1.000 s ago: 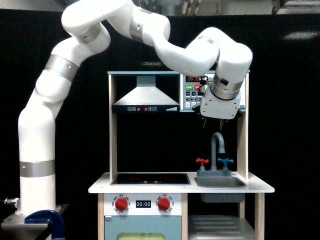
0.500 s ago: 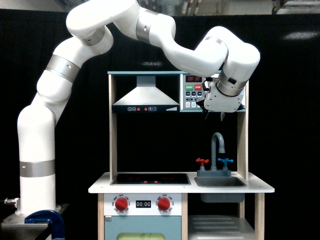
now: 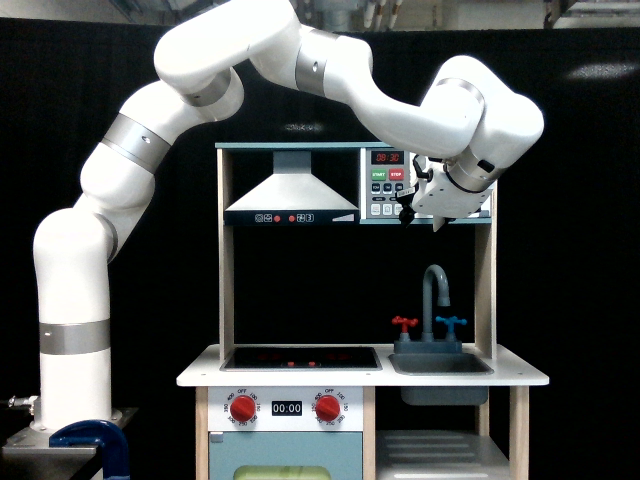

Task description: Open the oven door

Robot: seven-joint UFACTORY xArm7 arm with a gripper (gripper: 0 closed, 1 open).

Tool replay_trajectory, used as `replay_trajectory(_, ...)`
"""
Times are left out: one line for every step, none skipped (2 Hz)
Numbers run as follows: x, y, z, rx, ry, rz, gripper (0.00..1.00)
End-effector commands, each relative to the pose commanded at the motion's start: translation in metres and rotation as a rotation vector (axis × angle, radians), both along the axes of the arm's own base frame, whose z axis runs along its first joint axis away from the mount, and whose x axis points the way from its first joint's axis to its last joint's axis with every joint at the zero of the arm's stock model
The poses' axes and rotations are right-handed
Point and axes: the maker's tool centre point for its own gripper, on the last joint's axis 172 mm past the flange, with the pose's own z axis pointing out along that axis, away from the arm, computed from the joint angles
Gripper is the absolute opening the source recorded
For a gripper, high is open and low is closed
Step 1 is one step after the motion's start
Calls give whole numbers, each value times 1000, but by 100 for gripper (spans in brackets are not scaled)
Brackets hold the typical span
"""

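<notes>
Black backdrop behind a toy kitchen w/ white counter (image 3: 200,377). Counts: 1 arm, 1 range hood (image 3: 290,196), 1 hob (image 3: 300,357), 1 sink (image 3: 440,364) w/ 1 grey faucet (image 3: 434,295) and 2 taps (red, blue), 2 red knobs (image 3: 243,408). Microwave keypad (image 3: 387,185) sits top right. Gripper (image 3: 420,216) is right in front of the microwave, which is partly hidden behind it. Jaws: dark tips point more level than down; can't tell how far apart or whether they touch the microwave.
</notes>
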Motion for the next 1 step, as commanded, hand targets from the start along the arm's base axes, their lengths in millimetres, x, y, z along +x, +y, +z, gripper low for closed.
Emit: replay_trajectory(-3,14,19,0,0,0,100)
